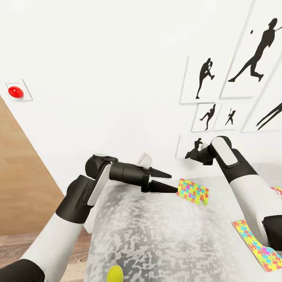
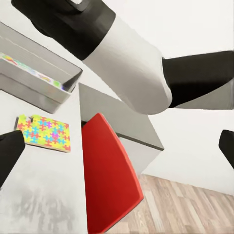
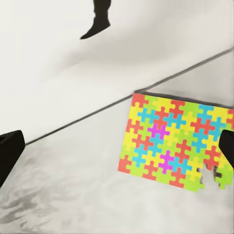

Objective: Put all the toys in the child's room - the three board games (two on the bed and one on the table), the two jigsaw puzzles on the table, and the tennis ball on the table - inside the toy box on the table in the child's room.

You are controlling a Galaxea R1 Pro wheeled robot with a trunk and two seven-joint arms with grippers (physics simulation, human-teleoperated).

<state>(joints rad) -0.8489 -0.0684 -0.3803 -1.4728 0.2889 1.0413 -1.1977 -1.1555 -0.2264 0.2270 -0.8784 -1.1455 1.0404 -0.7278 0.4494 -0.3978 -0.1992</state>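
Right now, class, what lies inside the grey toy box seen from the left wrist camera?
Inside the toy box, a strip of something flat and multicoloured shows above the near wall. That wall covers the rest of the inside, so what it is cannot be told.

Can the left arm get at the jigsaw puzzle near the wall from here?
Probably yes: the left end effector is open beside that jigsaw puzzle, with bare table between them and nothing lying on the sheet.
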